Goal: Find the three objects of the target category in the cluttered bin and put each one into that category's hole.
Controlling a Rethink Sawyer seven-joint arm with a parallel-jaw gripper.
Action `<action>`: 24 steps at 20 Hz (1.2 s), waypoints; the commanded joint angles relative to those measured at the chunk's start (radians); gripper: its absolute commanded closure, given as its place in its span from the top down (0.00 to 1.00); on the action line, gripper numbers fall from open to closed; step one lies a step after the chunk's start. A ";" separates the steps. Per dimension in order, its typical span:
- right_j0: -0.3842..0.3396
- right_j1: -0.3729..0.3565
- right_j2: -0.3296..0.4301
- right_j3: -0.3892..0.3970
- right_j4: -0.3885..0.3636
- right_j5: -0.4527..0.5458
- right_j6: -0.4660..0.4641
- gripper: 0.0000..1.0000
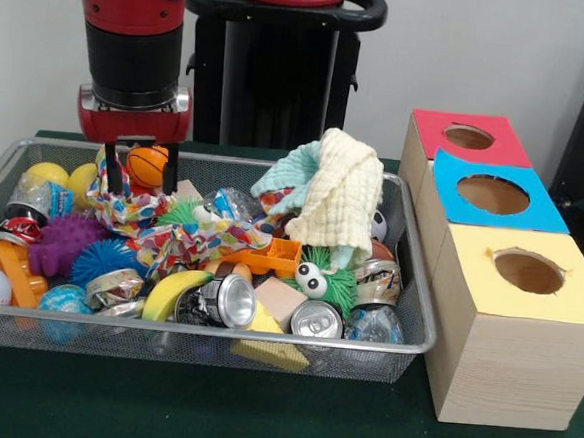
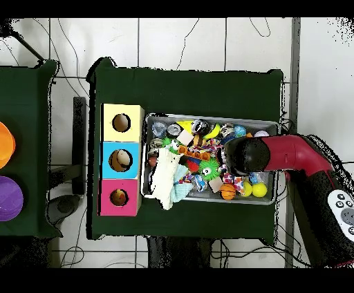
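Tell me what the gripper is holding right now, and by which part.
Nothing is held, as far as shows. The gripper hangs open over the spotted cloth in the bin, its fingers just in front of the orange ball, without closing on it.

No readable text anywhere (cans' labels illegible).

**Two cameras: one low and close, one high overhead**

The front view sits low and close, looking slantwise down across the wire bin (image 1: pixel 204 333) toward the arm's pedestal (image 1: pixel 280 63) at 12 o'clock, with the three wooden boxes (image 1: pixel 505 324) at 3 o'clock. The overhead view looks straight down from much higher, taking in the whole green table (image 2: pixel 187 86) and the floor around it; there the boxes (image 2: pixel 122 159) lie at 9 o'clock of the bin (image 2: pixel 211 119). Both views share bin, boxes and arm.
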 commanded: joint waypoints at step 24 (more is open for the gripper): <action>-0.032 0.214 -0.006 -0.141 -0.142 0.030 -0.379 1.00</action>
